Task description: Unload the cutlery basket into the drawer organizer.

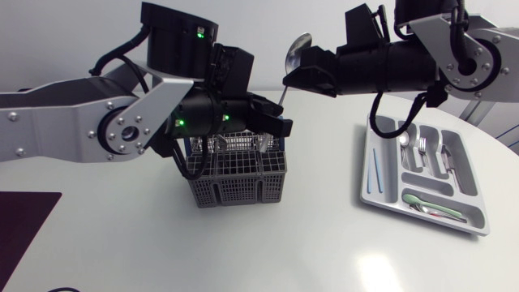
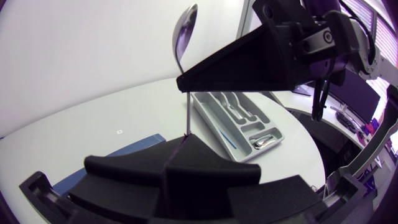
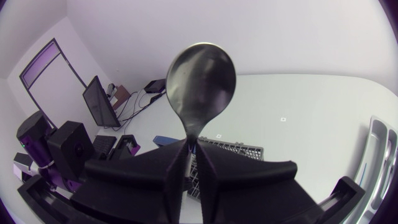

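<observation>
A metal spoon (image 1: 297, 49) stands upright above the grey mesh cutlery basket (image 1: 235, 182), bowl upward. My left gripper (image 1: 272, 123) is over the basket's right side, shut on the middle of the spoon's handle (image 2: 186, 115). My right gripper (image 1: 293, 77) comes in from the right and its fingers press the spoon's neck just under the bowl (image 3: 200, 81). In the left wrist view the right gripper (image 2: 186, 84) sits directly above my left gripper (image 2: 177, 155). The grey drawer organizer (image 1: 381, 191) lies at the right.
The organizer holds forks, knives, a spoon, a blue stick (image 1: 375, 169) and a green-handled piece (image 1: 422, 199) in separate compartments. A dark mat (image 1: 24, 227) covers the table's front left corner. The basket still holds cutlery, partly hidden by my left arm.
</observation>
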